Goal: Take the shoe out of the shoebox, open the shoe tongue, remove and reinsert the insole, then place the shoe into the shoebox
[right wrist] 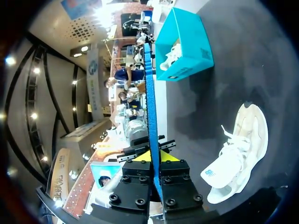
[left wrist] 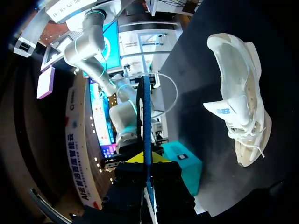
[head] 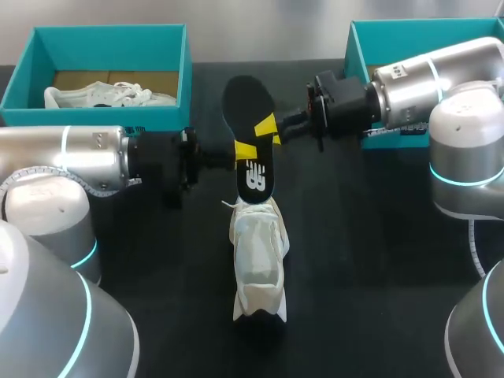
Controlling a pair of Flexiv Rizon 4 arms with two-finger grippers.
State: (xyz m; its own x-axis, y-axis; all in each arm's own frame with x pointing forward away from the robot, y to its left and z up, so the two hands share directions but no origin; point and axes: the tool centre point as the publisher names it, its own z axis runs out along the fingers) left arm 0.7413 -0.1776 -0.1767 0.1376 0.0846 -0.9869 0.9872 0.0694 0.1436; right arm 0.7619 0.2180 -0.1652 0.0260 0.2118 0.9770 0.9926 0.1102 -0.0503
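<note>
Both jaws pinch a thin, flat black foam insole [head: 248,98]. In the head view the left gripper [head: 246,150] and right gripper [head: 266,126] clamp it from opposite sides, level, just behind the white mesh shoe [head: 258,260]. A teal cardboard shoebox [head: 102,47] stands well beyond the shoe.

In the left wrist view the insole [left wrist: 146,116] shows edge-on, blue-rimmed, in the left gripper [left wrist: 147,161], beside the shoe [left wrist: 238,98].

The right wrist view shows the same in the right gripper [right wrist: 155,156].
</note>
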